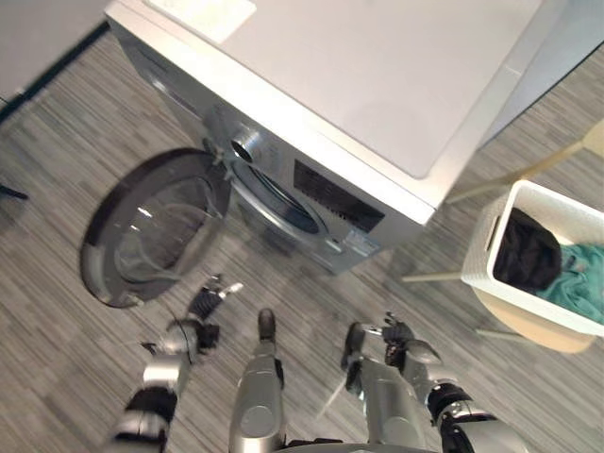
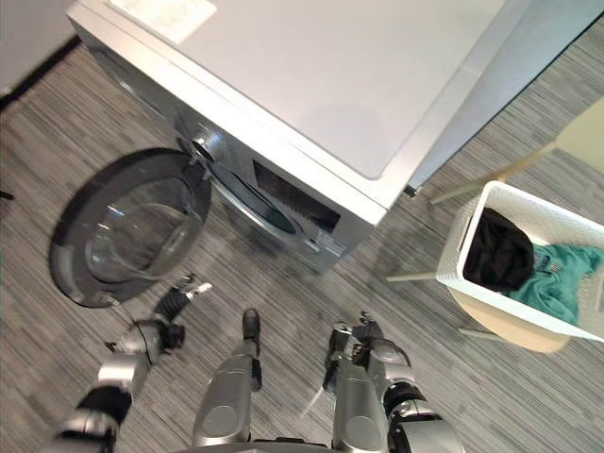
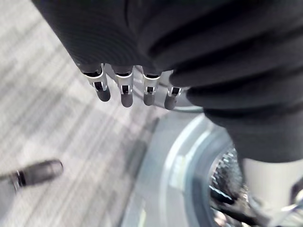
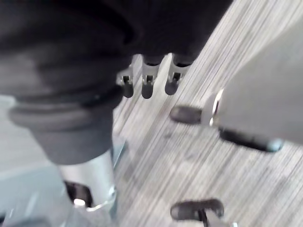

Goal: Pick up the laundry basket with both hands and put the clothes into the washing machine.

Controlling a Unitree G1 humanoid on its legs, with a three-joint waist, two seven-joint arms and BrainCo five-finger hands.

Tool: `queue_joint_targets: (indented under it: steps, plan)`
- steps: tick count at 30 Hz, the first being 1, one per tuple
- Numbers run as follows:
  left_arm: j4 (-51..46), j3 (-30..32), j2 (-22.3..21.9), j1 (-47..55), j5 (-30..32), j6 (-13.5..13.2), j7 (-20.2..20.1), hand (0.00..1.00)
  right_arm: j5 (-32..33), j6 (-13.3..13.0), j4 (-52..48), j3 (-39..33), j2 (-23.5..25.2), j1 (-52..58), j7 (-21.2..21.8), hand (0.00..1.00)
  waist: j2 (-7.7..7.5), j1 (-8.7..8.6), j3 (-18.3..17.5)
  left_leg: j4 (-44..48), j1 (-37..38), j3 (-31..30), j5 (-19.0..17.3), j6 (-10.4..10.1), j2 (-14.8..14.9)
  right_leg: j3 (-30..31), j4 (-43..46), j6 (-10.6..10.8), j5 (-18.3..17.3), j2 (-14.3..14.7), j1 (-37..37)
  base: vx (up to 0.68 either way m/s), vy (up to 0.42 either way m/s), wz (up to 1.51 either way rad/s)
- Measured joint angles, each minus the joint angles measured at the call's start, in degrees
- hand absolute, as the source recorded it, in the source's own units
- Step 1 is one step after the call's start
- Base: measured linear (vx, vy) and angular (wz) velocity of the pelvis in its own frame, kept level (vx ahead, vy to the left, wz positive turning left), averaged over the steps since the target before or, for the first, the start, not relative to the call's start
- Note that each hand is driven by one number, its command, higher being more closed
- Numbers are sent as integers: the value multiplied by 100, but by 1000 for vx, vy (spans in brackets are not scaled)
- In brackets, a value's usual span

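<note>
A white laundry basket stands at the right on a pale wooden stool. It holds a black garment and a teal garment. The silver washing machine sits ahead, with its round door swung open toward the floor on the left and the drum opening uncovered. My left hand hangs low in front of the door, fingers straight and empty. Over the floor, well short of the basket, my right hand has relaxed fingers that hold nothing.
Striped grey flooring runs all around. The open door takes up floor on the left. A grey wall panel rises behind the basket, beside the machine. A dark baseboard runs along the upper left.
</note>
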Motion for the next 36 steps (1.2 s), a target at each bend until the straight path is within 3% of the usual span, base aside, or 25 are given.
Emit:
queue_joint_targets:
  steps: [3, 6, 9, 11, 14, 19, 25, 28, 36]
  plan:
    - [591, 604, 632, -634, 543, 132, 377, 0, 134, -90, 64, -363, -2, 135, -252, 0, -210, -111, 94, 1, -343, 101, 18, -22, 58, 36, -14, -30, 91, 19, -387, -68, -21, -15]
    - [575, 1325, 962, -1028, 884, 176, 778, 0, 640, -193, -225, -679, 195, 387, -477, 0, -251, -117, 171, 7, -620, 147, 81, 1, 96, 49, -160, -18, 275, 56, -626, 6, -16, -15]
    - [324, 1763, 1207, -1304, 873, 218, 1032, 0, 1042, -407, -760, -725, 427, 621, -624, 0, -274, -122, 320, 26, -805, 152, 87, -4, 160, -3, -318, -51, 370, 100, -696, 64, -20, 1]
    - [147, 2217, 1517, -1432, 812, 222, 1232, 0, 1391, -640, -1313, -725, 591, 752, -781, 0, -371, -114, 419, 61, -1087, 141, 103, 14, 192, -35, -397, -76, 420, 133, -910, 89, -27, 0]
    - [105, 2445, 1874, -1740, 779, 231, 1370, 0, 1604, -823, -1766, -723, 682, 817, -814, 0, -482, -98, 568, 107, -1268, 120, 103, 14, 213, -83, -493, -72, 442, 156, -989, 78, -20, 4]
    - [-444, 2669, 2091, -2189, 673, 223, 1609, 0, 1818, -1033, -2288, -714, 825, 984, -824, 0, -535, -74, 613, 111, -1449, 58, 102, 13, 251, -249, -608, -81, 468, 199, -1025, 99, -26, 10]
    - [-598, 2719, 2024, -2186, 592, 192, 1705, 0, 1851, -1024, -2405, -714, 827, 983, -825, 0, -527, -62, 618, 178, -1458, 162, 55, 13, 296, -253, -608, -82, 466, 220, -1024, 49, -19, -4]
    - [-844, 2970, 1543, -1803, 594, 174, 1696, 0, 1838, -948, -2394, -720, 815, 1042, -821, 0, -494, 71, 638, 597, -1435, 302, -220, 9, 379, -102, -598, -83, 461, 246, -915, 17, -6, -24]
    - [-821, 3311, 173, -367, 153, 167, 1480, 0, 1542, -553, -2138, -908, 660, 1237, -783, 0, -405, 76, 648, 1257, -705, 586, -759, 55, 468, 150, -148, -47, 144, 197, -290, -3, 5, -16]
